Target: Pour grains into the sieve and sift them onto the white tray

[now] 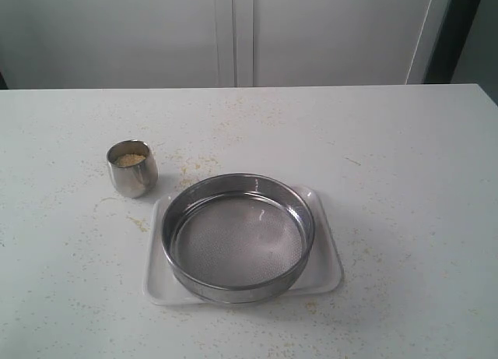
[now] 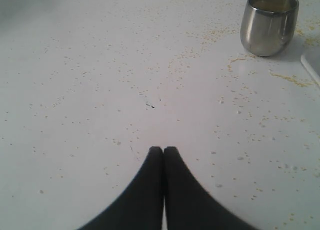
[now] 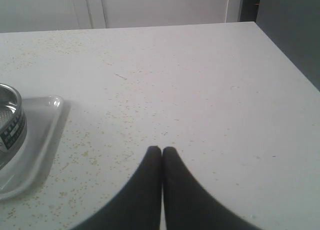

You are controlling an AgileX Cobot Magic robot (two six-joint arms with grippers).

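Note:
The sieve [image 1: 238, 236], a wide steel ring with grey mesh, rests on the white tray [image 1: 330, 269] near the table's front. Its mesh looks bare. To its left stands a small steel cup [image 1: 132, 169] holding the grains [image 1: 131, 160], yellowish-beige. Neither gripper shows in the exterior view. In the left wrist view my left gripper [image 2: 163, 149] is shut with nothing in it, above bare table, the cup [image 2: 269, 23] well beyond it. My right gripper [image 3: 161, 149] is also shut and empty, with the tray [image 3: 44, 135] and the sieve's rim [image 3: 11, 121] off to one side.
Loose yellow grains [image 1: 204, 164] are scattered over the white table, thickest around the cup and tray. The table's far edge [image 1: 249, 87] meets a pale wall, and its right edge [image 3: 287, 53] drops off beside a dark gap.

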